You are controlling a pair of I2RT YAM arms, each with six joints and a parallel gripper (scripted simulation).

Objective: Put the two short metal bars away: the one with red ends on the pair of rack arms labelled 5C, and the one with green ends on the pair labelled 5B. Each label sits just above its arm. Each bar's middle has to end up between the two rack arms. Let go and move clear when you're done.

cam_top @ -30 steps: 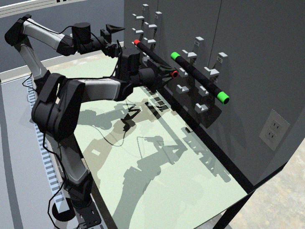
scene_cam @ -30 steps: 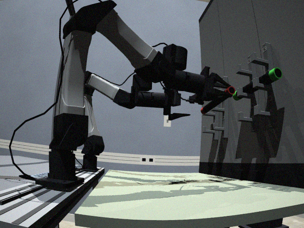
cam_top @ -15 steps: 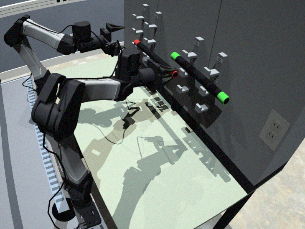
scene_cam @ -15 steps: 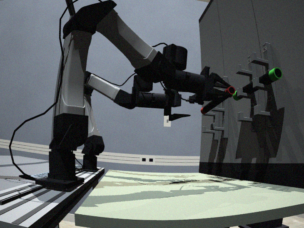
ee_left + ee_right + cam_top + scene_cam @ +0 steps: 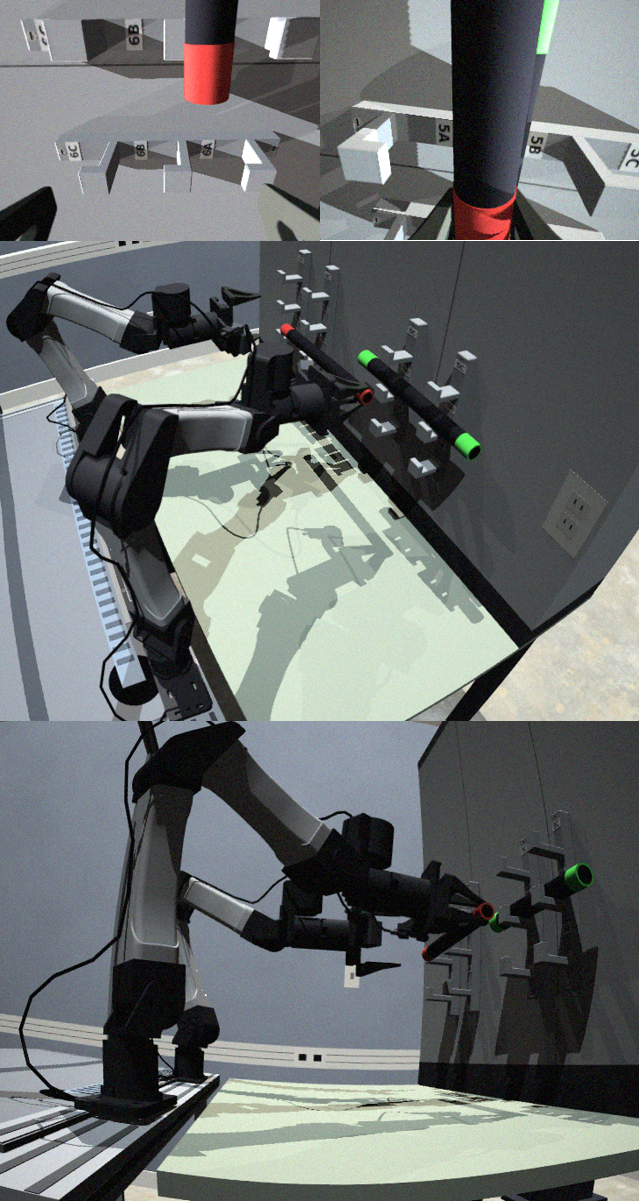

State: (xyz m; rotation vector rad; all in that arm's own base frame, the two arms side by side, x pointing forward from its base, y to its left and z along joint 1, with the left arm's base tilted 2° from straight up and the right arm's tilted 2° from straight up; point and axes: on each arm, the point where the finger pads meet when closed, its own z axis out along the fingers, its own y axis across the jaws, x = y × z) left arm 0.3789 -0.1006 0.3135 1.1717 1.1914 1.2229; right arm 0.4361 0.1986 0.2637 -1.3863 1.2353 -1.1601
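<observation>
Rack 5 [image 5: 412, 334] [image 5: 563, 831] [image 5: 425, 110]: wall-mounted. Green-ended bar [image 5: 415, 395] [image 5: 578, 875] [image 5: 548, 26]: across its middle arms. Red-ended bar [image 5: 325, 357] [image 5: 456, 937] [image 5: 207, 72] [image 5: 486, 109]: in front of rack 5, one end clamped by right gripper [image 5: 362, 392] [image 5: 480, 909] [image 5: 482, 196]. Left gripper [image 5: 257, 313] [image 5: 402, 947] [image 5: 160, 191]: open, farther from rack 5.

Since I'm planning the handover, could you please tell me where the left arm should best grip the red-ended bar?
I'd grip the dark shaft just inside its far red end, coming from the robot's side, fingers straddling it. The bar is straight and round, and the right gripper clamps the opposite end.
</observation>
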